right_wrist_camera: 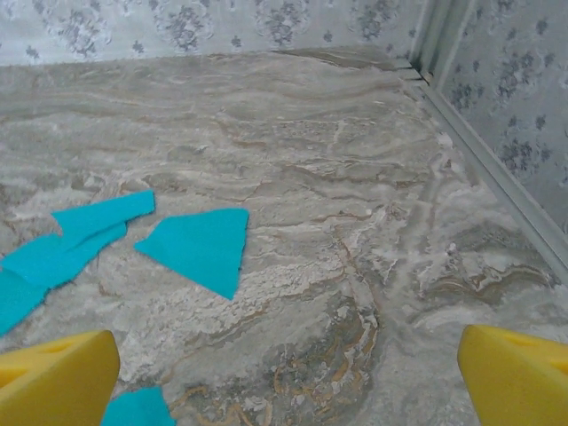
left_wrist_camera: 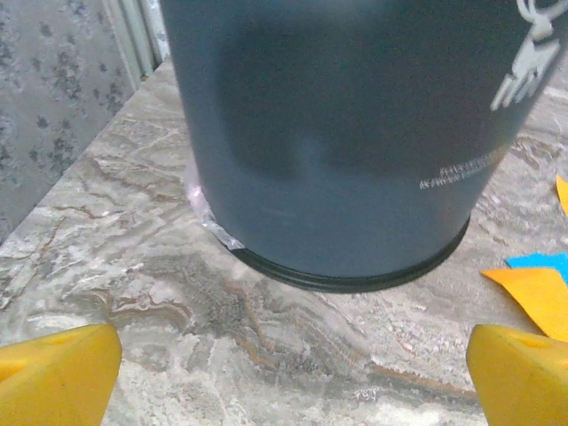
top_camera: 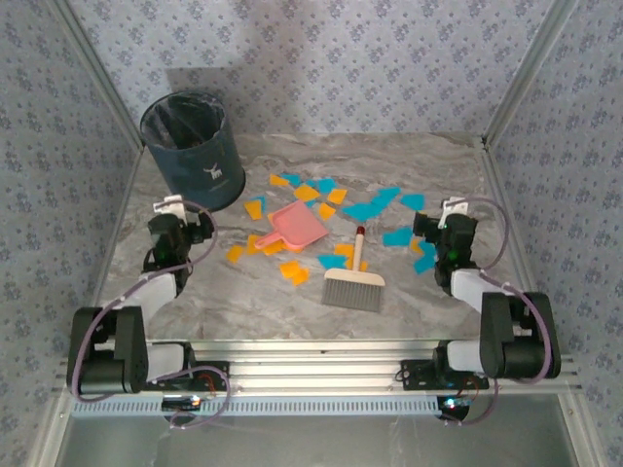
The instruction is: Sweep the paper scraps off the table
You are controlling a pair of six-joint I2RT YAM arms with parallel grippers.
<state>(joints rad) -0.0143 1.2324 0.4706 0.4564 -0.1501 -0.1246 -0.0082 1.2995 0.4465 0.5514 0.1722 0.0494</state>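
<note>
Orange and cyan paper scraps (top_camera: 336, 199) lie scattered across the middle of the marble table (top_camera: 389, 156), around a pink dustpan (top_camera: 297, 227) and a small brush (top_camera: 355, 282) with a red-tipped handle. My left gripper (top_camera: 173, 209) hovers at the left, open, facing the dark blue bin (left_wrist_camera: 346, 133); an orange scrap (left_wrist_camera: 532, 297) and a cyan one (left_wrist_camera: 541, 262) lie at its right. My right gripper (top_camera: 450, 212) hangs open at the right over the table, with cyan scraps (right_wrist_camera: 200, 248) ahead on its left. Nothing sits between either pair of yellow fingers (right_wrist_camera: 58, 377).
The bin (top_camera: 192, 146) with a clear liner stands at the back left corner. Floral walls enclose the table on three sides, with an aluminium frame post (right_wrist_camera: 439, 40) at the back right. Bare marble stretches along the near edge and the back.
</note>
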